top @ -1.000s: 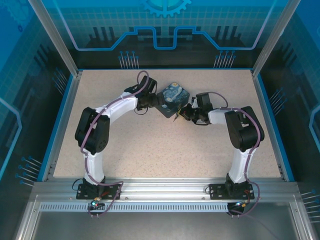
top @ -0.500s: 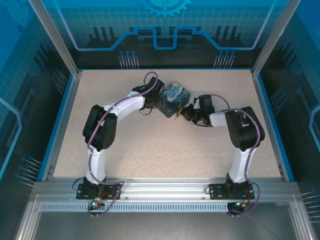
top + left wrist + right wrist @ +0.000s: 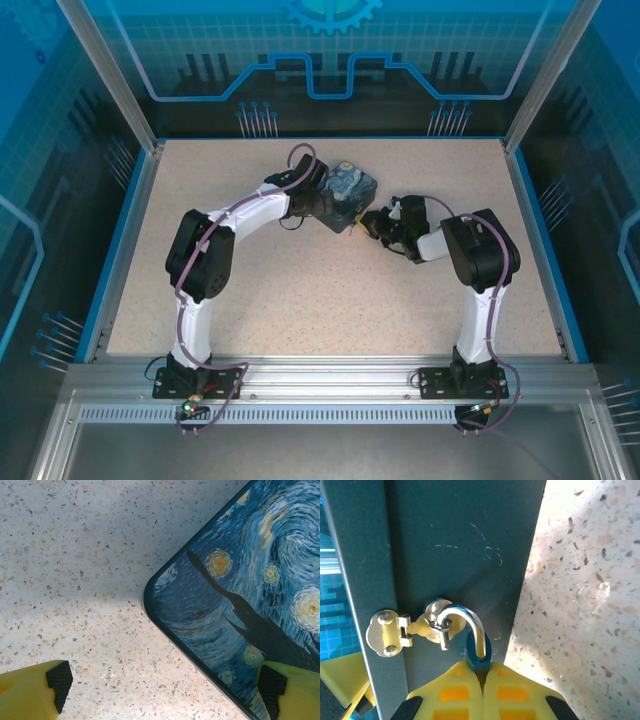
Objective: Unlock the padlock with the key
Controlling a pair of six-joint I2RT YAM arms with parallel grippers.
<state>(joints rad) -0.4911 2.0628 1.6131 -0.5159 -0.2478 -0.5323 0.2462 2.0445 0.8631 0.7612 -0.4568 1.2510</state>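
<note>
The right gripper (image 3: 482,677) has its yellow fingers pressed tight together, pinching the body of the small blue metal padlock (image 3: 480,652). Only a sliver of that blue body shows just ahead of the fingertips. A bright silver shackle (image 3: 469,621) arches out of it and hooks through the ring of a brassy riveted hasp (image 3: 390,632), up and to the left of the fingertips. One leg of the shackle enters the body. The other ends by the ring, and whether the lock is fastened cannot be told.

The hasp is fixed to the dark grey, lightly scratched side wall of a rectangular tin with a blue-and-yellow starry-night painting on its lid (image 3: 352,186). This wall stands directly in front of the right gripper. To the gripper's right lies the speckled beige table (image 3: 580,605), brightly lit.

The left gripper (image 3: 166,686) has its jaws spread wide and holds nothing. The tin's rounded corner lies between its fingers. One black pad (image 3: 272,686) sits over the painted lid and the other over bare table. The pad over the table is clear of it; whether the other touches the lid cannot be told.

From the top camera, the two grippers face each other across the tin's near corner. The tin touches the right gripper's side through the padlock and sits just beside the left gripper.
</note>
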